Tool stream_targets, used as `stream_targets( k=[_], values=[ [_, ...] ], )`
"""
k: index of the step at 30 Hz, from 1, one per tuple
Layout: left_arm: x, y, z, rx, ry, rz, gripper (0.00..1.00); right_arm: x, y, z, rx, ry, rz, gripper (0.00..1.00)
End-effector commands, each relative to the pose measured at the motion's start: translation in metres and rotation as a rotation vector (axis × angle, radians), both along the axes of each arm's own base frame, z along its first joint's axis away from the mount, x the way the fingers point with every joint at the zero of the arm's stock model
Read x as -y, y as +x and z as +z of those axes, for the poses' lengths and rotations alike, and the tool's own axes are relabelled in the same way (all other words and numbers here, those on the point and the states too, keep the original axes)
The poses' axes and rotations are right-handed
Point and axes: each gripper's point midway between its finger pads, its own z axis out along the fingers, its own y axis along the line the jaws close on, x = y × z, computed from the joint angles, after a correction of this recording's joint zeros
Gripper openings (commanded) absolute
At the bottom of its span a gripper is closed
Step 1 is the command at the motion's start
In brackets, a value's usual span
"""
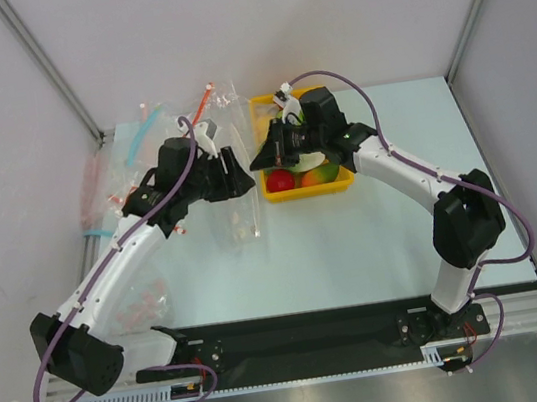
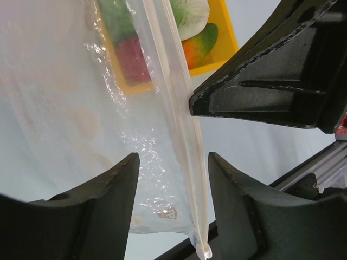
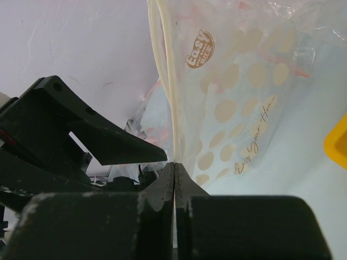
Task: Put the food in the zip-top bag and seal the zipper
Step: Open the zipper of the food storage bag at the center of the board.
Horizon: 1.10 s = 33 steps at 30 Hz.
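1. Right gripper (image 3: 174,169) fills the foreground of its wrist view. Its fingers are pressed together on the zipper (image 3: 165,81), which rises from them as a pale strip.
2. Right of that strip spreads the bag (image 3: 238,103), clear and crinkly, with pale dots and gold lettering. It is lifted off the table (image 1: 355,239) between the two arms.
3. Left gripper (image 2: 172,162) has its fingers (image 2: 92,211) spread apart. The zipper edge runs down through the gap, close to the right-hand finger. Whether it touches that finger I cannot tell.
4. From above, both grippers meet at mid-table, just left of the yellow tray (image 1: 313,191), with the bag hanging between them.
5. Food is in the tray, not in the bag:
   - a red fruit (image 1: 281,180) at the near left corner;
   - an orange-green fruit (image 1: 321,173) beside it;
   - the cabbage (image 2: 191,12) further back, seen from the left wrist.
6. Through the bag's film a green shape (image 2: 116,16) shows in the tray. It may be the apple, but the blur hides its outline.
7. Spare bags (image 1: 104,185) with blue and red strips lie at the table's far left.
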Motion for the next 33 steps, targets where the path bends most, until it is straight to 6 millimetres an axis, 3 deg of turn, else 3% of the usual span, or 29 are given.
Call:
stream_targets(
  k=[1, 13, 19, 22, 26, 30, 33],
  values=[
    [0.000, -0.005, 0.002, 0.006, -0.018, -0.014, 0.59, 0.002, -0.008, 0.035, 0.078, 0.060, 0.025, 0.00],
    [0.009, -0.008, -0.016, -0.045, 0.019, -0.037, 0.49, 0.001, -0.011, 0.035, 0.075, 0.064, 0.039, 0.00],
    [0.001, -0.005, -0.024, -0.048, 0.110, -0.012, 0.40, 0.005, -0.011, 0.033, 0.066, 0.049, 0.029, 0.00],
    [0.001, -0.005, -0.028, -0.058, 0.153, -0.021, 0.33, 0.007, -0.010, 0.032, 0.067, 0.044, 0.025, 0.00],
    [-0.003, -0.002, -0.024, -0.048, 0.175, -0.008, 0.04, 0.012, -0.007, 0.025, 0.047, 0.018, 0.003, 0.00],
    [-0.006, -0.001, -0.015, -0.029, 0.173, 0.008, 0.00, 0.022, -0.001, 0.010, 0.017, -0.031, -0.039, 0.00],
    [-0.003, -0.001, -0.008, -0.012, 0.164, -0.011, 0.00, 0.031, 0.003, 0.001, -0.009, -0.048, -0.071, 0.17]
  ],
)
